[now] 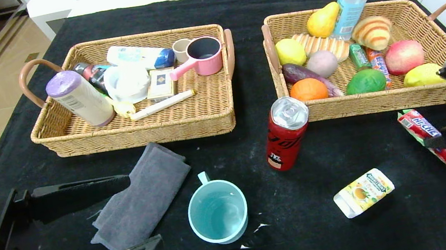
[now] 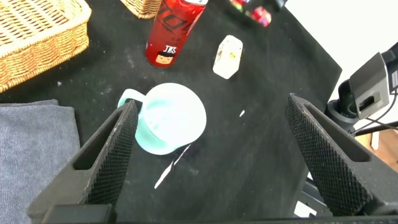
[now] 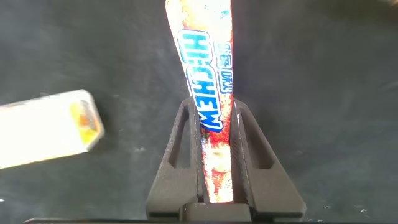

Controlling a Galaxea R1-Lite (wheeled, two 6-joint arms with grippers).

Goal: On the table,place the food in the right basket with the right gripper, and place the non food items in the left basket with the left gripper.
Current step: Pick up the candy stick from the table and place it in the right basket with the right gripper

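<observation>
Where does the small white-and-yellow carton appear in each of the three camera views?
Head view: the carton lies on the black table, nearer the robot than the red soda can.
Left wrist view: the carton lies beyond the teal mug, beside the can.
Right wrist view: the carton lies beside the right gripper, which is shut on the Hi-Chew stick.
Shared landmark: the Hi-Chew stick.

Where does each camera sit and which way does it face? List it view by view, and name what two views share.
Head view: on the head, facing forward and down at the black table and two baskets; both arms show.
Left wrist view: on the left wrist, looking past the open left gripper at the teal mug.
Right wrist view: on the right wrist, looking along the right gripper shut on the Hi-Chew stick.
Shared: both wrist views show the white-and-yellow carton.
</observation>
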